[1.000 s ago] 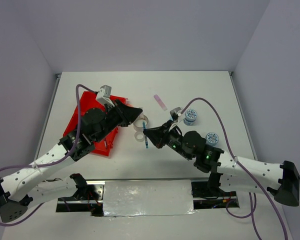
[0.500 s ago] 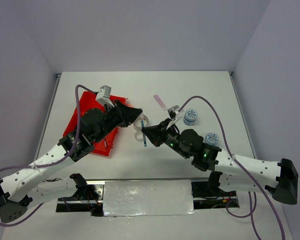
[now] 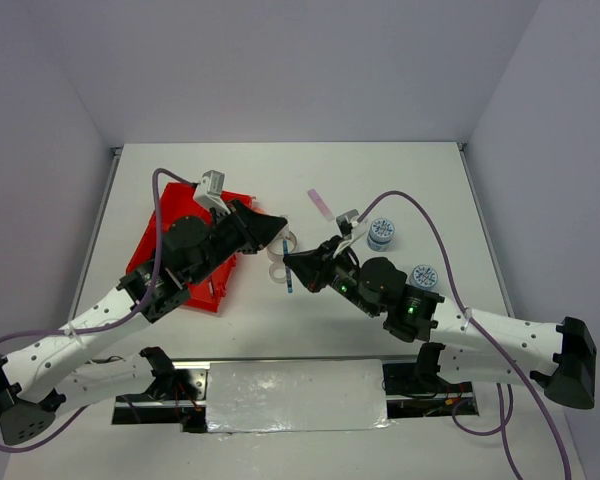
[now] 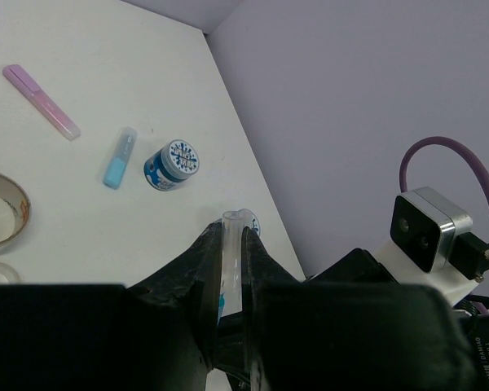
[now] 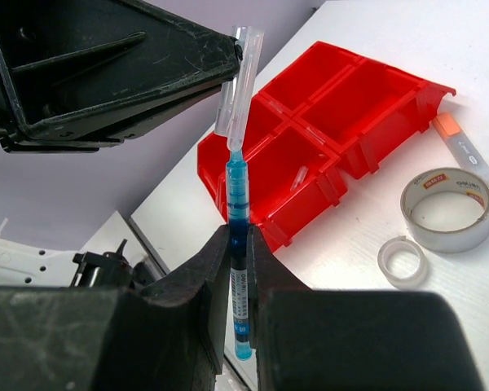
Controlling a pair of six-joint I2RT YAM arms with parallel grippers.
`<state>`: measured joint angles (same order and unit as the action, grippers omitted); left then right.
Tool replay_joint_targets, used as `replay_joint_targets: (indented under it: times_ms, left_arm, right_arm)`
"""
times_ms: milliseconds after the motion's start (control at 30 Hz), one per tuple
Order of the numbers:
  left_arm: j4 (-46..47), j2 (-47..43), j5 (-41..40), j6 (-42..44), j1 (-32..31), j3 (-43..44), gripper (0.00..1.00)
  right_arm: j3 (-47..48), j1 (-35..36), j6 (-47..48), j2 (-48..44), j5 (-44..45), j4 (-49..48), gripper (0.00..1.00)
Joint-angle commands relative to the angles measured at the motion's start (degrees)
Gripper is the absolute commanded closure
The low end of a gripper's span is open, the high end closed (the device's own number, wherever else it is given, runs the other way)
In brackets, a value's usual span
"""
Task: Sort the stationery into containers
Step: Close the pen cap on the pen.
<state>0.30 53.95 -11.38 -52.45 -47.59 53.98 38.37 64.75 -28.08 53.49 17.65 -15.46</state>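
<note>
The right gripper [image 5: 238, 238] pinched the thin blue plastic pen [image 5: 236, 183] tightly by its barrel, while the left gripper [image 4: 232, 238] closed on its clear capped end. The pen hung above the white table [image 5: 440, 32], just right of the bright red four-compartment plastic tray [image 5: 367, 63].

Right gripper [image 5: 238, 244] at bottom centre pinches blue pen [image 5: 236, 187] upright. The pen's clear cap meets the left gripper [image 5: 130, 73] tip, upper left. Red tray [image 5: 391, 98] centre-right. Grey tape ring [image 5: 440, 181] and small clear ring [image 5: 382, 262] lower right, close together.
</note>
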Motion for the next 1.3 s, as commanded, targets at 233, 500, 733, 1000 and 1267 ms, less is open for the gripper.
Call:
replay_joint_targets:
  times_ms: [233, 500, 733, 1000, 1267]
  left_arm:
    - [3.7, 1.0, 1.4, 1.7, -0.3, 0.2, 1.0]
    - [3.3, 0.8, 0.7, 2.5, -0.3, 0.3, 1.0]
    - [3.0, 0.7, 0.7, 3.8, -0.3, 0.8, 1.0]
    - [4.2, 1.1, 2.6, 4.9, -0.3, 0.9, 1.0]
    - [4.4, 1.2, 3.8, 5.8, -0.3, 1.2, 1.0]
  right_arm:
    - [3.3, 0.5, -1.7, -1.4, 2.5, -0.3, 1.0]
    - [3.6, 0.5, -2.7, -2.3, 4.1, 1.8, 1.0]
    - [4.8, 0.4, -3.0, -1.6, 4.1, 3.1, 1.0]
    - [5.7, 0.4, -3.5, -0.9, 4.9, 3.9, 1.0]
    - [7.3, -0.1, -3.3, 0.0, 5.4, 4.8, 1.0]
